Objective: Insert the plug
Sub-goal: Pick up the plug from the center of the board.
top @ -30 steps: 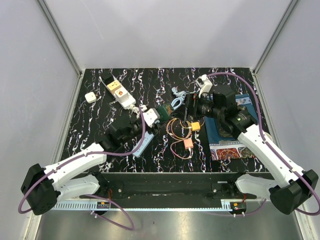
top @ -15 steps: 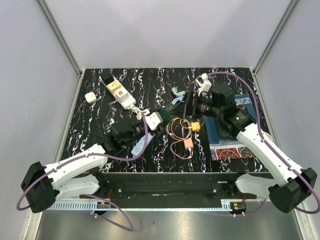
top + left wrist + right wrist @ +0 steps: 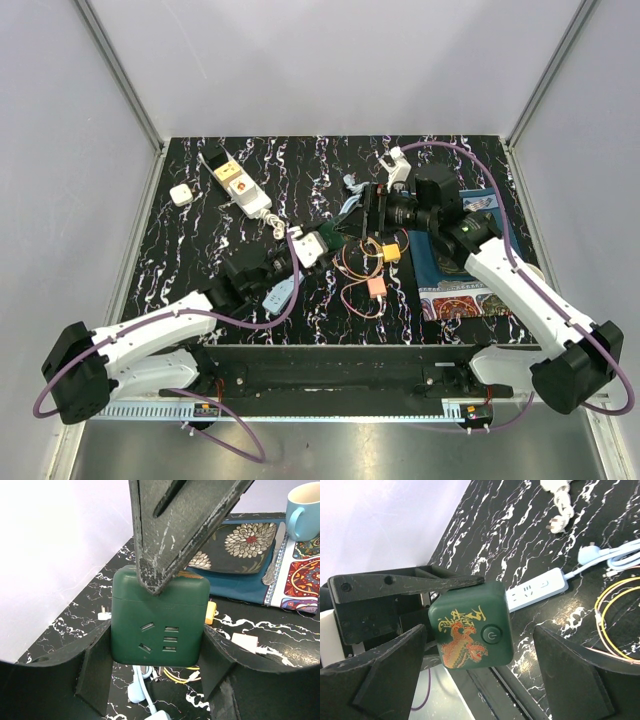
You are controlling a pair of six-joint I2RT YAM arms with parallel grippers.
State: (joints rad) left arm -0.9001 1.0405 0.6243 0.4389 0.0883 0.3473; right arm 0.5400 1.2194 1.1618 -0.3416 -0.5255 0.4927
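A dark green cube socket [image 3: 334, 228] with a gold and red dragon and a power button is held in my left gripper [image 3: 325, 236], above the table's middle. In the left wrist view the cube [image 3: 159, 622] sits between my left gripper's [image 3: 157, 636] two fingers, its slotted face toward the camera. My right gripper [image 3: 368, 213] is open, its fingers on either side of the cube [image 3: 472, 625] with gaps. One right finger [image 3: 185, 520] shows above the cube. A white plug [image 3: 555, 526] and a light-blue plug [image 3: 591, 555] lie on the table.
A light-blue power strip [image 3: 281, 292] lies under the left arm. A white strip [image 3: 240, 185] and a small white block [image 3: 181, 194] are at the back left. Yellow and orange cables [image 3: 365, 265] lie mid-table. A patterned mat [image 3: 465, 290] and a cup [image 3: 304, 505] are at the right.
My left gripper has carried the green cube a little right and nearer. My right gripper has moved left, so its open fingers now straddle the cube.
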